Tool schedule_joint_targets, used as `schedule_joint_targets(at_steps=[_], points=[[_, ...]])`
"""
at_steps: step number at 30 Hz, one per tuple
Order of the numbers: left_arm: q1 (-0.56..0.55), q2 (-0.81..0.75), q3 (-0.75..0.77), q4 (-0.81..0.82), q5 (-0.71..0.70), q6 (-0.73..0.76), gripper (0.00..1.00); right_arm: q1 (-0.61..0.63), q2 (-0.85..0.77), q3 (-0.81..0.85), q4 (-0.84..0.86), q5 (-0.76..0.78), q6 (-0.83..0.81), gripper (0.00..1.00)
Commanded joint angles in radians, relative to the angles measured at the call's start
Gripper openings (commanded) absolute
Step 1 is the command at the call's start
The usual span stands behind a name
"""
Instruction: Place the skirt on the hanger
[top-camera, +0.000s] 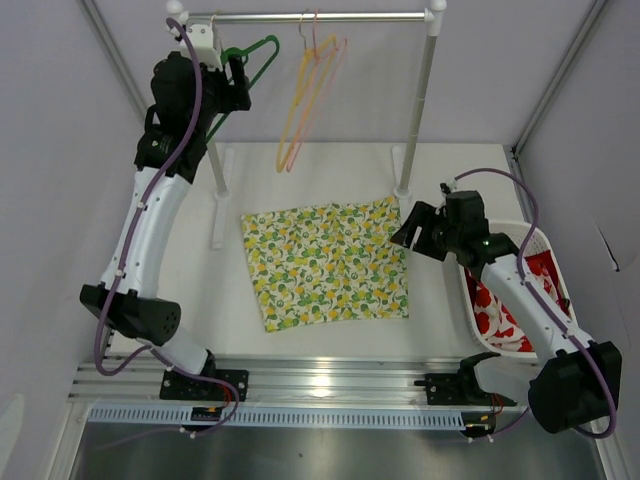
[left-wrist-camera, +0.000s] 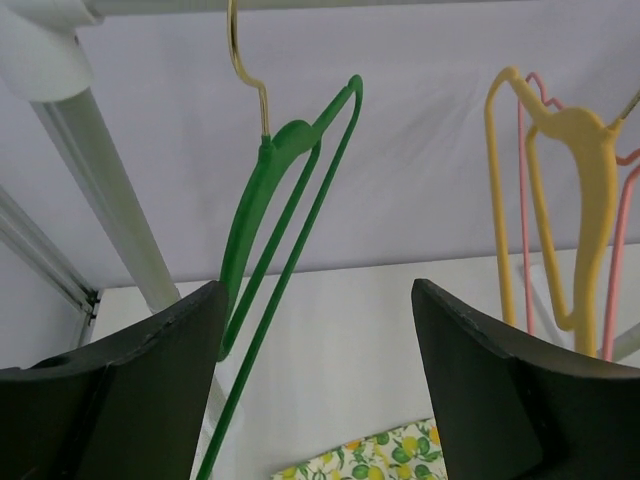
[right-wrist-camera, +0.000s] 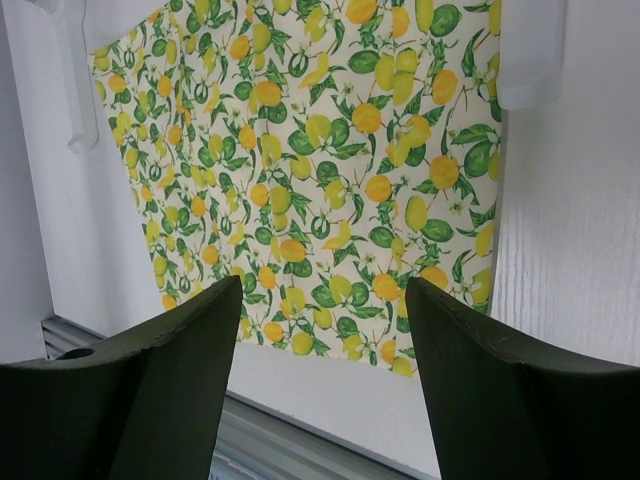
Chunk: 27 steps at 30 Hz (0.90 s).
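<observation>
While the skirt (top-camera: 325, 265) lies flat on the table (top-camera: 435, 305), the left claw (top-camera: 238, 72) is held wide and empty at the green hanger (left-wrist-camera: 262, 200), which hangs from the rail (top-camera: 320, 16) just ahead of its left jaw, apparently to be taken down first. The right claw (top-camera: 407, 228), likewise wide and empty, is poised by the skirt's right edge, which is spread just ahead, seemingly ready for a pinch.
</observation>
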Motion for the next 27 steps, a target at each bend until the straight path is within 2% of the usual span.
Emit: schedule_joint_targets(at_steps=[1,7,16,19,22,23,27], points=[[0.038,0.016,0.09,0.051,0.063,0.063,0.8,-0.004,0.012,0.046,0.05,-0.025,-0.026,0.72],[0.089,0.069,0.081,0.054,0.165,0.013,0.76,-0.007,0.034,0.045,0.067,-0.034,-0.029,0.72],[0.104,0.135,0.093,0.049,0.29,-0.043,0.7,-0.011,0.055,0.051,0.084,-0.042,-0.035,0.7],[0.104,0.136,0.093,0.052,0.31,-0.055,0.57,-0.017,0.054,0.052,0.084,-0.037,-0.039,0.68],[0.104,0.139,0.101,0.056,0.322,-0.061,0.37,-0.022,0.057,0.051,0.085,-0.04,-0.043,0.64],[0.104,0.142,0.113,0.051,0.323,-0.062,0.27,-0.022,0.058,0.051,0.084,-0.04,-0.044,0.63],[0.104,0.149,0.168,0.04,0.33,-0.07,0.04,-0.025,0.058,0.052,0.087,-0.04,-0.049,0.63]])
